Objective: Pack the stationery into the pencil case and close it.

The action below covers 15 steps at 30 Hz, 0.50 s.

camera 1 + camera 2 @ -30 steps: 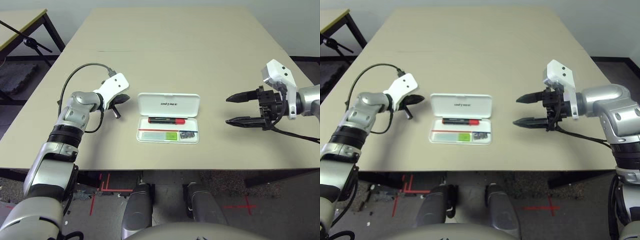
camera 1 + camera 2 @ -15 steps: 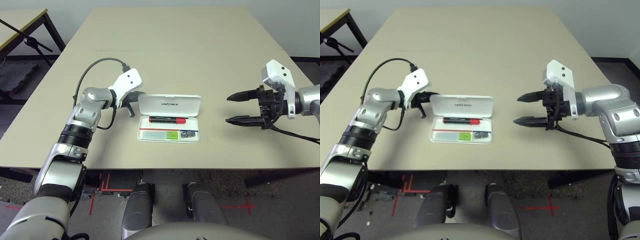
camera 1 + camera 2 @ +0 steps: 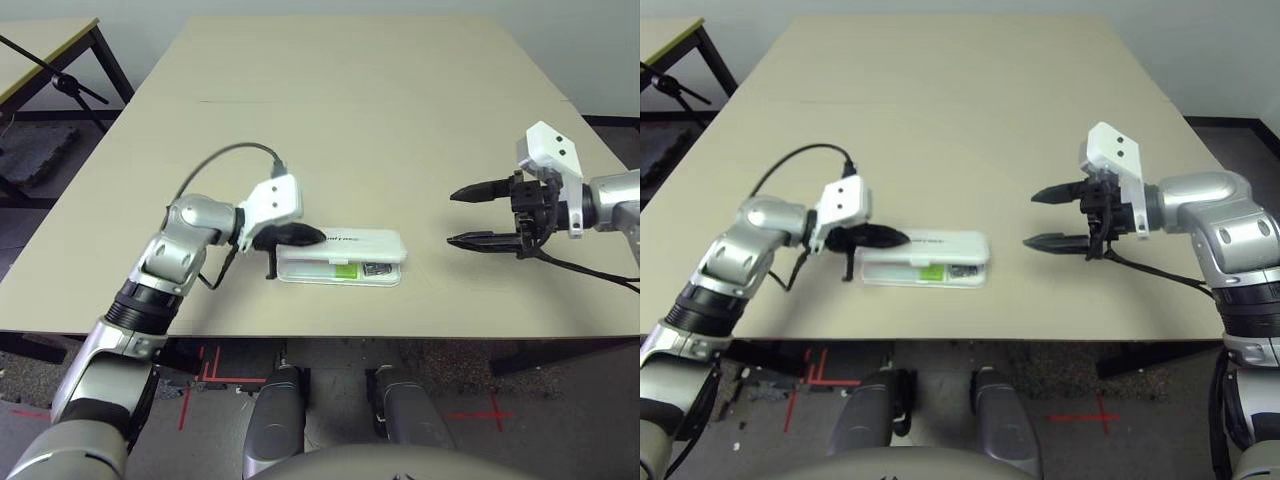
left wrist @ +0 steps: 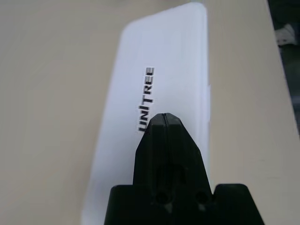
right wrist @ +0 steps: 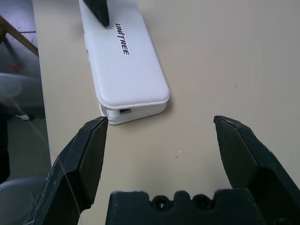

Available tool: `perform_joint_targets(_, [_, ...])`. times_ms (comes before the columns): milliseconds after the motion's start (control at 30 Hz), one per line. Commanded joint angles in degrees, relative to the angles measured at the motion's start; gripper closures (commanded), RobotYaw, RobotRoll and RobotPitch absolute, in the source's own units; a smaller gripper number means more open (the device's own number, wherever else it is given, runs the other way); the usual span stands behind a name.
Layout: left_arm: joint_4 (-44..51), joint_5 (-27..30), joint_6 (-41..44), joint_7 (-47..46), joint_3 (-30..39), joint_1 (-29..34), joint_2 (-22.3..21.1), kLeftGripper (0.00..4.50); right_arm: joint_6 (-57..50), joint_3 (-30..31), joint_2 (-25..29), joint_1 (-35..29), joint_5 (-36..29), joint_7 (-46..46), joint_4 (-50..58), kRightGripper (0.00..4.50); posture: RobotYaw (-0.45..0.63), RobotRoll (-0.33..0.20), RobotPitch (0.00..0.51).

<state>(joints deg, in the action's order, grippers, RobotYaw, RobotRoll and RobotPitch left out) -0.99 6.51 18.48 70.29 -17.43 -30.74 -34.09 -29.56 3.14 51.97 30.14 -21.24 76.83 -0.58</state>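
The white pencil case [image 3: 365,243] lies near the table's front edge, its "UNITREE" lid [image 4: 159,61] folded down almost flat. A narrow gap along the front still shows stationery inside: a green highlighter [image 3: 345,270] and a small dark piece [image 3: 375,268]. My left gripper [image 3: 318,237] is shut, and its joined tip [image 4: 164,117] rests on top of the lid near the lettering. My right gripper [image 3: 451,217] hovers open to the right of the case, apart from it, pointing at its short end [image 5: 133,110] with nothing between the fingers.
The beige table [image 3: 350,100] stretches far behind the case. A black cable [image 3: 215,160] loops from my left wrist. A second table [image 3: 40,40] and a black stand [image 3: 60,82] sit off to the far left, beyond the table edge.
My left gripper has swept right from beside the case onto its lid. The lid has swung down from standing open to nearly flat. The right gripper has barely moved.
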Motion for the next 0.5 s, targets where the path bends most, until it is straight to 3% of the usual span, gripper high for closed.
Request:
perform_joint_targets(33, [-0.39, -1.63, -0.83, -0.96, -2.41, 0.45, 0.93, 4.48, 0.73, 0.59, -0.14, -0.31, 0.64, -0.27, -0.48, 0.0, -0.03, 0.0, 0.091])
perform_joint_targets(500, [-5.76, -8.25, -6.24, -2.64, -6.74, 0.02, 0.87, 4.48, 1.13, 1.62, -0.95, -0.26, 1.53, -0.84, -0.11, 0.0, -0.03, 0.0, 0.092])
